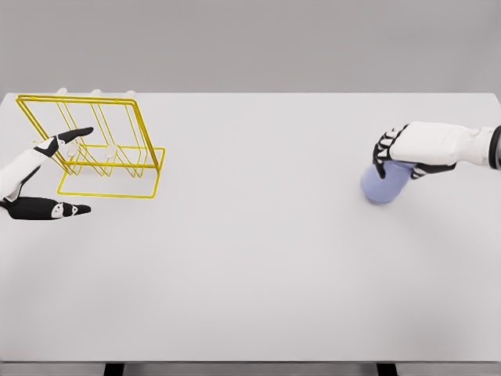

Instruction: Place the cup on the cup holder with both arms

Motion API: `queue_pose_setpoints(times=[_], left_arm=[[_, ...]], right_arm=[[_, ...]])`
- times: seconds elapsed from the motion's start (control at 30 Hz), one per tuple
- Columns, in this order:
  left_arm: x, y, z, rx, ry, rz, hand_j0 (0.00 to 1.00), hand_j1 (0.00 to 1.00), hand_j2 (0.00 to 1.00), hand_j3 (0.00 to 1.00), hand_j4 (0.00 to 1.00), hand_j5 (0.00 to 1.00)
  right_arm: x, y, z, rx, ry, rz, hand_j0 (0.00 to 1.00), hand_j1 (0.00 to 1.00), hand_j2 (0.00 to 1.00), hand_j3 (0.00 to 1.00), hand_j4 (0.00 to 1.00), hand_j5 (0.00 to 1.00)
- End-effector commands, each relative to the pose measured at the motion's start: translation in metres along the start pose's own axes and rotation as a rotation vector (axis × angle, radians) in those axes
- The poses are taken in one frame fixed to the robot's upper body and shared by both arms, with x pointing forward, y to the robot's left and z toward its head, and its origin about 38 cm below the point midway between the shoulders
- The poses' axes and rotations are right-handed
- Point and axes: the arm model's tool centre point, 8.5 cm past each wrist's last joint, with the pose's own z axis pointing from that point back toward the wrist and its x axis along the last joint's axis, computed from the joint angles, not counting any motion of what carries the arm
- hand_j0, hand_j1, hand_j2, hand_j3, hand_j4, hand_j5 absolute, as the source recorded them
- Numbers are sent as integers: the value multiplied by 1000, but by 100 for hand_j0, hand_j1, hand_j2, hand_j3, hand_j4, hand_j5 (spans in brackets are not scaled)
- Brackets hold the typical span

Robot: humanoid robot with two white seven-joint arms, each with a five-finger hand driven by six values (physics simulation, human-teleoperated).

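Right hand (pixel 399 153) is seen curled round the pale blue cup (pixel 383 182) at frame right, left hand (pixel 35 184) spread by the yellow wire cup holder (pixel 109 145) upper left; grasp step judged underway, w/ lift & carry across the table (pixel 258 282) needed next.

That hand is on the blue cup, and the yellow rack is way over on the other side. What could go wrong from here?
The right robot hand covers only the cup's top, so the cup might slip or tip when lifted. The rack stands across the table, so the long carry gives time to drop it. The left robot hand, open beside the light wire rack, might nudge it.
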Motion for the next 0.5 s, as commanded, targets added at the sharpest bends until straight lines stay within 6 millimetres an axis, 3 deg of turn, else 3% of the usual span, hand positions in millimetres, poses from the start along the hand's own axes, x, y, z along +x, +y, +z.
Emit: queue_pose_setpoints(times=[0.0, 0.3, 0.47], left_arm=[[0, 1, 0, 4, 0, 6, 100, 100, 100, 100, 100, 100], [0, 1, 0, 4, 0, 6, 100, 100, 100, 100, 100, 100], [0, 1, 0, 5, 0, 7, 100, 100, 100, 100, 100, 100]], right_arm=[[-2, -5, 3, -20, 7, -2, 34, 34, 34, 34, 34, 34], [29, -37, -7, -86, -73, 88, 32, 32, 32, 32, 32, 32], [63, -57, -26, -147, -169, 142, 33, 33, 33, 33, 33, 33]])
